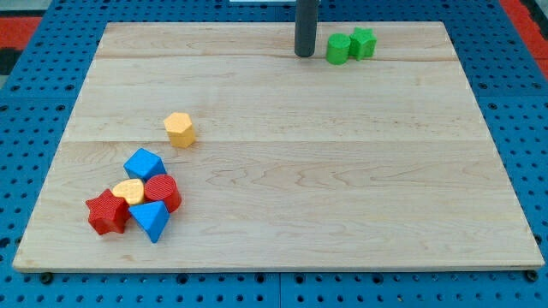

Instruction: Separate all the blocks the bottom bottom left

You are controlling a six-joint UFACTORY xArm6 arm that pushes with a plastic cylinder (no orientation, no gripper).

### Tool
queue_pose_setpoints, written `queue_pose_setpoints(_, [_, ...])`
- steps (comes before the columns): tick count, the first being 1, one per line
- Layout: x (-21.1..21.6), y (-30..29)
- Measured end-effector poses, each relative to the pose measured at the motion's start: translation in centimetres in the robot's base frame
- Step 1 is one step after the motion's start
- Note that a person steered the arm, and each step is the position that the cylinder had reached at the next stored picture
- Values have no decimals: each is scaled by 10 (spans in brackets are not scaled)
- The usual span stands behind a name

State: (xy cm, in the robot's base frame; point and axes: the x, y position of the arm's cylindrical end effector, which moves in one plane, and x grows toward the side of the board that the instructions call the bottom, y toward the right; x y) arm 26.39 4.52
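A cluster sits at the view's bottom left of the wooden board (342, 171): a blue cube (143, 163), a yellow heart-shaped block (129, 191), a red cylinder (162, 192), a red star-shaped block (106, 212) and a blue triangular block (151, 220), all touching or nearly so. A yellow hexagonal block (180, 129) stands apart, above and right of the cluster. My tip (304, 54) is at the view's top, far from the cluster, just left of two green blocks.
Two green blocks stand side by side at the view's top: a rounded one (338, 49) and a star-like one (363, 42). The board lies on a blue perforated base (34, 103).
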Motion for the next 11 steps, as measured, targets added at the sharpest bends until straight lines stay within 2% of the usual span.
queue_pose_setpoints(2, [2,-11])
queue_pose_setpoints(3, [55,-42])
queue_pose_setpoints(4, [131,-59])
queue_pose_setpoints(5, [173,-59])
queue_pose_setpoints(6, [203,-24])
queue_pose_setpoints(7, [286,-11])
queue_pose_setpoints(8, [355,-66])
queue_pose_setpoints(9, [353,-97])
queue_pose_setpoints(10, [337,-160])
queue_pose_setpoints(11, [354,-191])
